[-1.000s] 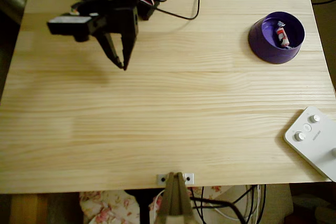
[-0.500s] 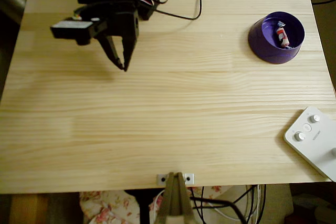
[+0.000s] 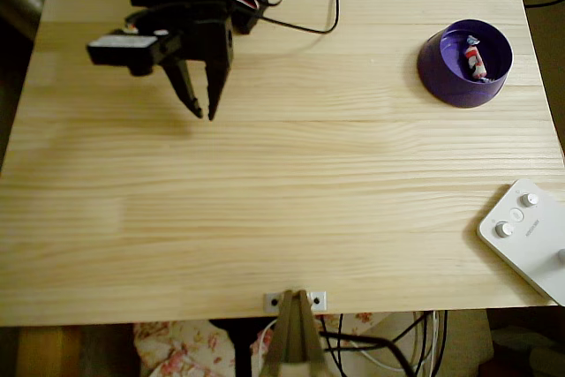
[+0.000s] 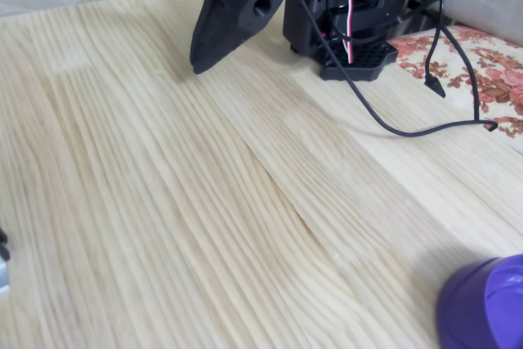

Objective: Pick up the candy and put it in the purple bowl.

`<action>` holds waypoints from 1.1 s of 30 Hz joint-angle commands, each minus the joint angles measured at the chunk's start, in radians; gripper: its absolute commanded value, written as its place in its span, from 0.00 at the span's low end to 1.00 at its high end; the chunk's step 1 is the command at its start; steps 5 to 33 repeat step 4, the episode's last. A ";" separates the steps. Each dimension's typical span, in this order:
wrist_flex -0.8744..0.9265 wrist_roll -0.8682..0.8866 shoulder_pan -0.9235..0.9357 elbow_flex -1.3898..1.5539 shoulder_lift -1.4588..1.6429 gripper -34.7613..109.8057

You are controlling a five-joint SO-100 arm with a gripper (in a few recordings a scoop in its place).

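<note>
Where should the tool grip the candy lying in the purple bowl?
Across the middle of the candy, coming straight down from above. It lies lengthwise inside the purple bowl, whose raised walls block any sideways approach; its twisted ends look too thin for a firm hold.

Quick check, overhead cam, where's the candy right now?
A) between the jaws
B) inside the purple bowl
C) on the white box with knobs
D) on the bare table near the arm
B: in the overhead view the candy lies inside the purple bowl at the table's upper right, while the gripper hangs far off at the upper left with its jaws slightly apart and nothing between them.
</note>
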 commanded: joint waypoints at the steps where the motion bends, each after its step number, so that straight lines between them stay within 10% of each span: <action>1: -0.003 0.015 0.025 -0.011 0.015 0.27; 33: -0.003 0.015 0.025 -0.011 0.015 0.27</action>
